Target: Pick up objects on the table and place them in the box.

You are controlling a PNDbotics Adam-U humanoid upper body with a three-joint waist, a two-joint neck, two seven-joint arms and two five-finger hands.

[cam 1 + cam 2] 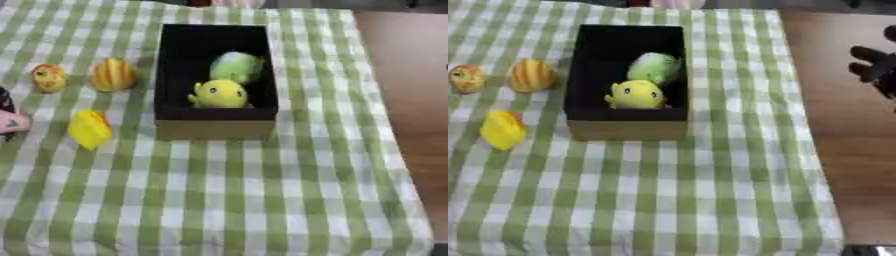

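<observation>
Green-and-white checked cloth (219, 200) covers your table. At the far left edge your left hand (5, 107) shows dark, a pink thing (12, 122) against it; you cannot tell how its fingers lie. Next, three toys wait on the cloth: one orange-red ball (48, 78), one ribbed orange piece (114, 75), one yellow piece (89, 129). Then one black-lined box (214, 127), holding two toys: green one (236, 66), yellow one (219, 94). Far right, off the table, your right hand (874, 67) hangs with fingers open, empty.
</observation>
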